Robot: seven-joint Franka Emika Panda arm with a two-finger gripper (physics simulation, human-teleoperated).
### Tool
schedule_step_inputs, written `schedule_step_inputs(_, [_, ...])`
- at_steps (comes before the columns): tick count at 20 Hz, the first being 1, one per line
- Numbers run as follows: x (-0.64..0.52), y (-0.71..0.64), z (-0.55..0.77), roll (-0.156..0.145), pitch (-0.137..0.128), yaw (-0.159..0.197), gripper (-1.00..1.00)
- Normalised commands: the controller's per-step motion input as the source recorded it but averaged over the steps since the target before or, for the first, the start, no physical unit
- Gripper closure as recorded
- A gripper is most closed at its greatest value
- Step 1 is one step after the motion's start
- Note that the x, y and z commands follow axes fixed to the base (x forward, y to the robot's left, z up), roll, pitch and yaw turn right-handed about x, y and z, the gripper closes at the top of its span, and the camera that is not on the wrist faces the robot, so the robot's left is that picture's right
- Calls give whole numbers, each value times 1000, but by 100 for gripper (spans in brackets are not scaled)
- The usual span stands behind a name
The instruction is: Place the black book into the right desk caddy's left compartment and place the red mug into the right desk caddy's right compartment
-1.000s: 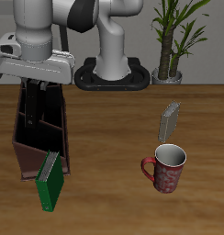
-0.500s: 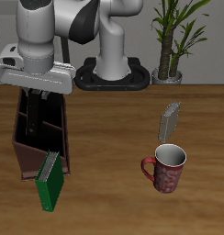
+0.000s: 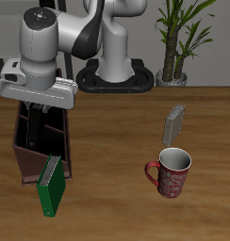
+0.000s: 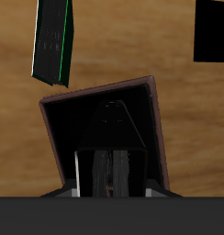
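My gripper (image 3: 37, 127) hangs with its fingers pointing straight down into the right desk caddy (image 3: 21, 155), their tips below its rim. In the exterior view the dark bar below my gripper is the black book, held between the fingers. The wrist view bears this out, because the book's grey pages and cover edges show between the fingers.

Directly below my gripper, the wrist view shows the left compartment (image 4: 95, 128), with the held black book reaching down into it. I can pick out the black book. It is in view, held between my fingers.

The green book (image 3: 52, 185) stands upright on the table (image 3: 117, 212), just outside the caddy's end nearest the table's front edge. It is close to my gripper but lower and farther forward. The wrist view shows it beside the caddy wall, apart from it.

The light grey book (image 3: 174, 122) stands well apart from my gripper, across the table and about level with it. The red mug (image 3: 170, 173) stands upright just in front of that book, toward the table's front edge. Its white inside faces up and its handle points toward the caddy's side. It is far from my gripper and nothing touches it.
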Motion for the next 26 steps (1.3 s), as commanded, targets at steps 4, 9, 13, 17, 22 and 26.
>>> schedule_step_inputs(4, [61,-4,-178,-3,25,-4,100])
schedule_step_inputs(9, [36,26,-188,-8,29,-14,-100])
schedule_step_inputs(13, [51,81,-99,13,24,6,-100])
schedule_step_inputs(17, [16,42,24,-23,-20,31,-100])
schedule_step_inputs(22, [-51,108,163,17,-19,-19,-100])
schedule_step_inputs(26, [-42,104,184,-9,-33,5,-100])
